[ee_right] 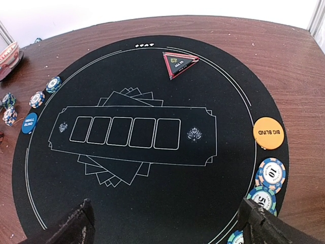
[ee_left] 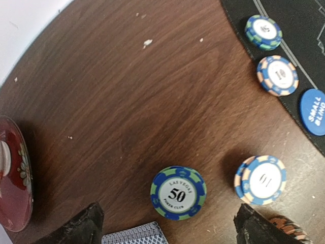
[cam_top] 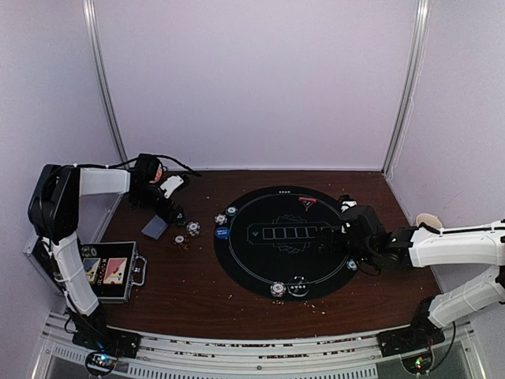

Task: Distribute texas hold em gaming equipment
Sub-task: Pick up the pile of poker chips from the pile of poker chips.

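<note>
Right, both claws are spread wide and gripping nothing. The left claw [ee_left: 170, 231] hangs over the brown worktop [ee_left: 127, 101], its fingers [ee_left: 84, 226] either side of a blue-green 50 chip [ee_left: 178, 193] lying flat just ahead. A 10 chip [ee_left: 260, 180] lies near it, a grey-blue card [ee_left: 133, 237] peeks in at the bottom edge, and the red bowl [ee_left: 12, 178] is well apart at the left edge. The right claw [ee_right: 167, 231] hangs over the black mat [ee_right: 152, 193]. On the mat, the red triangle [ee_right: 179, 63] lies at the far rim and the orange button [ee_right: 267, 133] at the right rim, with striped chips [ee_right: 270, 174] just beside it. The blue button [ee_right: 29, 122] lies at the left rim.
</note>
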Robot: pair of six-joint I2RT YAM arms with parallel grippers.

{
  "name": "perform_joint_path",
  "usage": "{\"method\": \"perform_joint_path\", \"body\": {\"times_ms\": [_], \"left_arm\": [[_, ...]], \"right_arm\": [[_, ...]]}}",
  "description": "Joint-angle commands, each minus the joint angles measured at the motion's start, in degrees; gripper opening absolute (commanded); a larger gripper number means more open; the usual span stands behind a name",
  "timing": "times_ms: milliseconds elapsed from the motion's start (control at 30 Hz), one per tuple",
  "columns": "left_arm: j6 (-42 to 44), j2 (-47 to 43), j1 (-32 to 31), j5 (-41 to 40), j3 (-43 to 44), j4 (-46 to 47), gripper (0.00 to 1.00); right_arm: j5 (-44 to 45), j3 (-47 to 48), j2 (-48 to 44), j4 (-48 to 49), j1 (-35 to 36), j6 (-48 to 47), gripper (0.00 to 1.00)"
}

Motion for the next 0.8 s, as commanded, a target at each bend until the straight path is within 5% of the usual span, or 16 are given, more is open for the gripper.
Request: {"method": "perform_joint_path", "body": {"times_ms": [0,767], "left_arm": [[-1.33,1.94,1.10,-0.44,3.08,-1.55,0.91],[-0.88,6.74,1.24,1.83,5.61,-1.64,0.75]], "right_arm": [[0.69,1.23,0.04,-0.01,0.57,-0.68,1.00],[1.04,1.27,-0.04,-0.09,0.83,-0.78,1.00]]}}
